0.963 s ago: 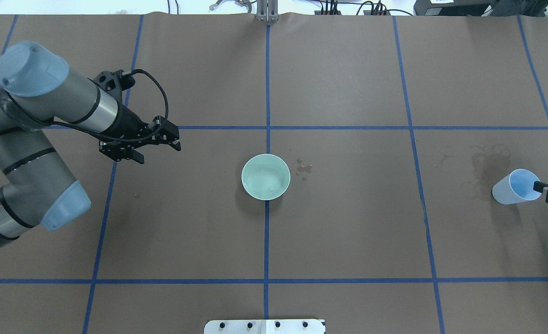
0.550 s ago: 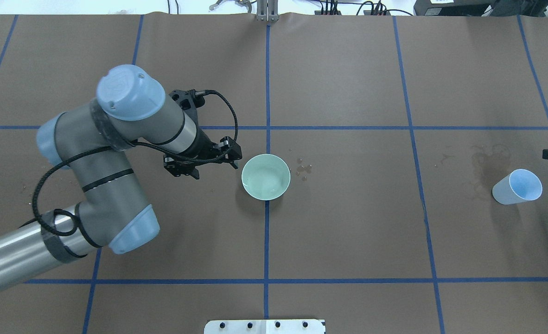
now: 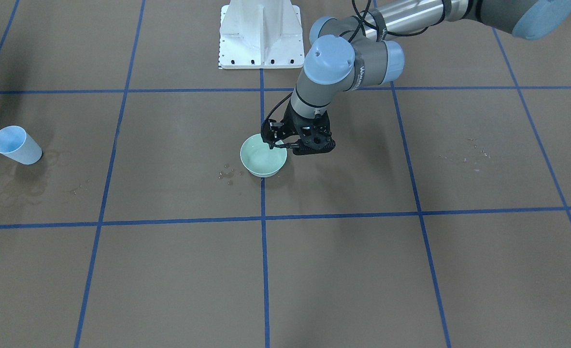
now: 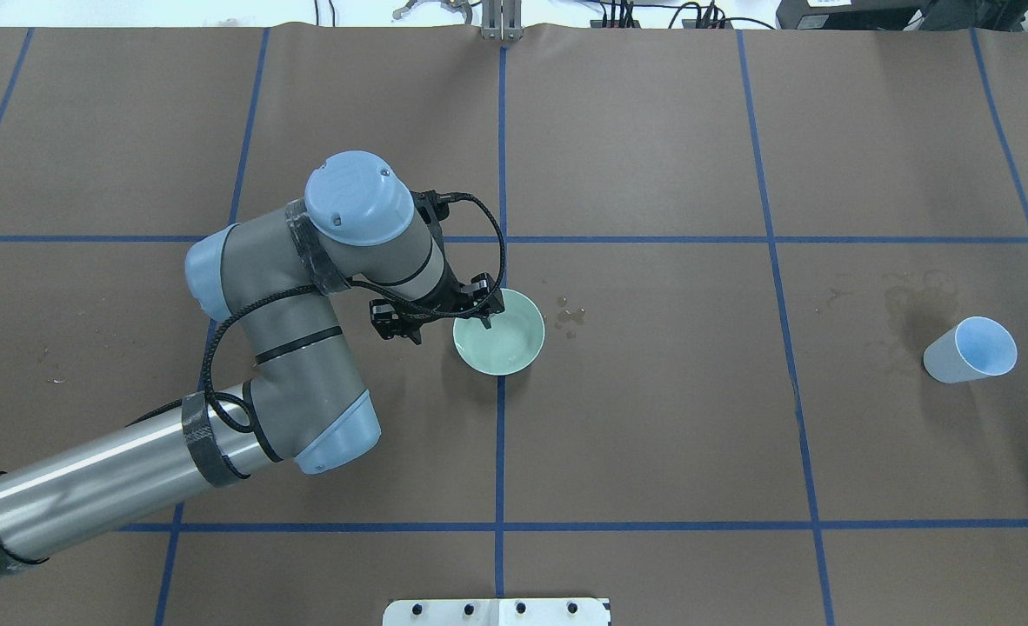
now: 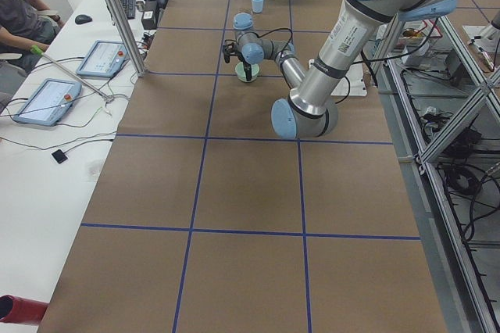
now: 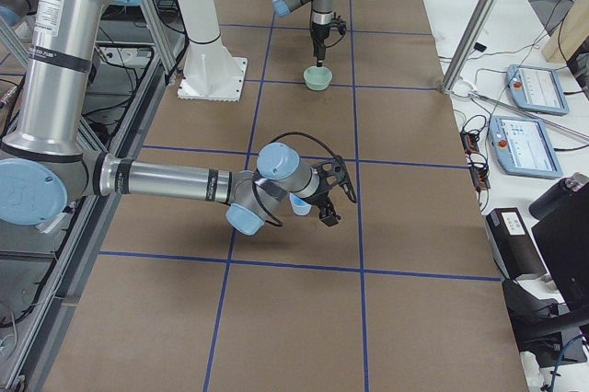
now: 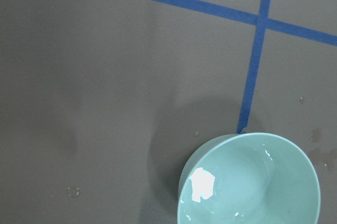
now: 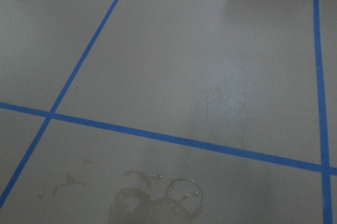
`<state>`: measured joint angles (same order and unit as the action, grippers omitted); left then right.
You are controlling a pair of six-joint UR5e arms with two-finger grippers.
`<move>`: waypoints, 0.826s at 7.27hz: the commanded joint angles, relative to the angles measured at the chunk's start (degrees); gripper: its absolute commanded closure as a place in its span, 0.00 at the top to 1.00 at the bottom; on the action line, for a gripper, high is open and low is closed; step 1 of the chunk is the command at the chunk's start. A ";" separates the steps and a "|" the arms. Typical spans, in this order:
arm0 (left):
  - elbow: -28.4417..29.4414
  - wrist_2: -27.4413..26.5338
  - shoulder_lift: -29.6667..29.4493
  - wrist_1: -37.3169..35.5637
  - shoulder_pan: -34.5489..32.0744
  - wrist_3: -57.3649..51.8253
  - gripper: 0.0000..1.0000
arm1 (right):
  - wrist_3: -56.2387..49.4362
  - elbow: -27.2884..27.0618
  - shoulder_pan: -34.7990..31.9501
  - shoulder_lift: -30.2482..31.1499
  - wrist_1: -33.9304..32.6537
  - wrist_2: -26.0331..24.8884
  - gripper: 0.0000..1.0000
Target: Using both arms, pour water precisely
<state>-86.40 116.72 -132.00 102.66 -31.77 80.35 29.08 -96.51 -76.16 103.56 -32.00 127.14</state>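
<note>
A mint green bowl [image 4: 503, 341] [image 3: 261, 162] stands at the table's centre, with water [image 7: 202, 183] glinting white inside it. My left gripper [image 4: 449, 329] [image 3: 290, 147] is open and hovers above the bowl's left rim. A light blue cup [image 4: 971, 349] [image 3: 16, 145] stands upright at the far right with nothing holding it. My right gripper [image 6: 339, 201] shows in the exterior left and right views, just beside the cup [image 6: 299, 205]; I cannot tell whether it is open or shut.
Water drops [image 4: 570, 317] lie just right of the bowl. A wet stain [image 4: 910, 322] [image 8: 158, 203] marks the paper near the cup. The white pedestal base [image 3: 261, 34] stands at the robot's edge. A person sits by tablets [image 5: 47, 102] on the side table.
My left arm swung right from the table's left side to the bowl's rim. The right gripper drew away from the cup and left the overhead view; the cup stayed put.
</note>
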 commanded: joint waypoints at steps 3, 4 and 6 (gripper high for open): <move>2.64 -0.09 -0.19 2.98 1.19 0.77 0.00 | -1.57 -0.25 -2.50 -0.02 -1.22 3.63 0.99; 2.55 -0.09 -0.28 3.07 1.19 0.86 0.00 | -1.57 -0.34 -2.85 -0.02 -1.22 3.99 0.99; 0.28 0.17 -0.28 3.07 0.66 1.91 0.00 | -1.57 -0.52 -3.73 0.07 -1.13 4.08 0.99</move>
<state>-84.65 116.76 -132.26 105.70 -30.75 81.61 27.51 -96.96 -79.23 103.58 -33.20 131.05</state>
